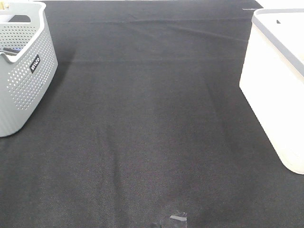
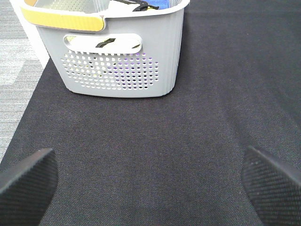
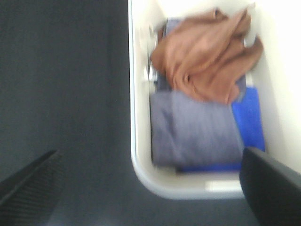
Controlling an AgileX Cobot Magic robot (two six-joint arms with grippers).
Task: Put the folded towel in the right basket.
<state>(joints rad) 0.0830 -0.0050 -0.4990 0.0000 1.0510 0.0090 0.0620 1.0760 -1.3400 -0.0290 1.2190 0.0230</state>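
The right basket (image 1: 278, 85) is white and stands at the table's right edge. In the right wrist view a folded grey-lavender towel (image 3: 193, 127) lies inside the right basket (image 3: 136, 117), next to a crumpled brown cloth (image 3: 207, 52) and a blue item (image 3: 249, 117). My right gripper (image 3: 150, 188) is open and empty above the basket's near rim; this view is blurred. My left gripper (image 2: 150, 183) is open and empty over the black cloth, facing the grey basket (image 2: 122, 61). Neither arm shows in the exterior high view.
The grey perforated basket (image 1: 21, 66) stands at the table's left edge, with a yellow handle (image 2: 61, 19) and some items inside. A black cloth (image 1: 152, 133) covers the table between the baskets. A small clear scrap (image 1: 178, 217) lies near the front edge.
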